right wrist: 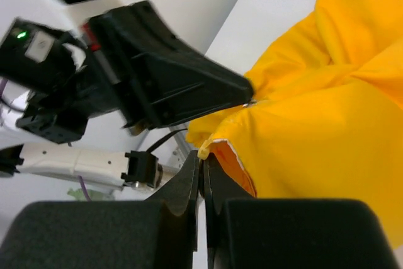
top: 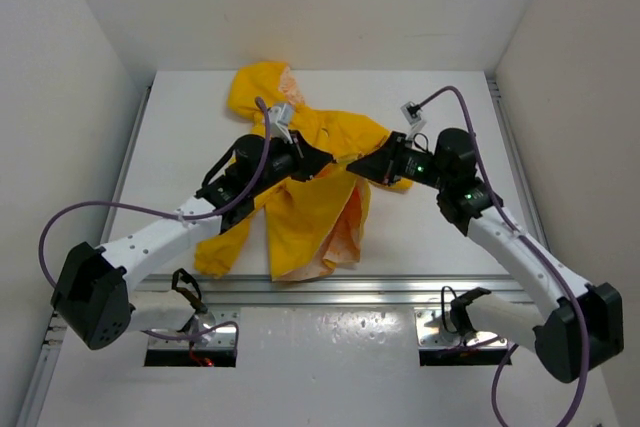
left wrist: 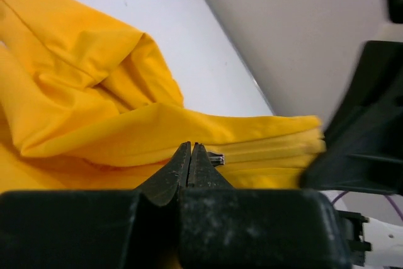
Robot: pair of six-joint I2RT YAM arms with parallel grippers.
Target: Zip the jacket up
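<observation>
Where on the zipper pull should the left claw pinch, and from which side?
Pinch the small metal tab on the jacket by its flat faces, probably from the near side in the left wrist view. It juts out level along the zipper line, beside the shut left claw.

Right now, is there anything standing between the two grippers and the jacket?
Nothing visible does. The left gripper is shut right at the zipper line of the jacket, with a small metal piece showing beside its tips. The right gripper is shut on a yellow edge of the same jacket, close by.
</observation>
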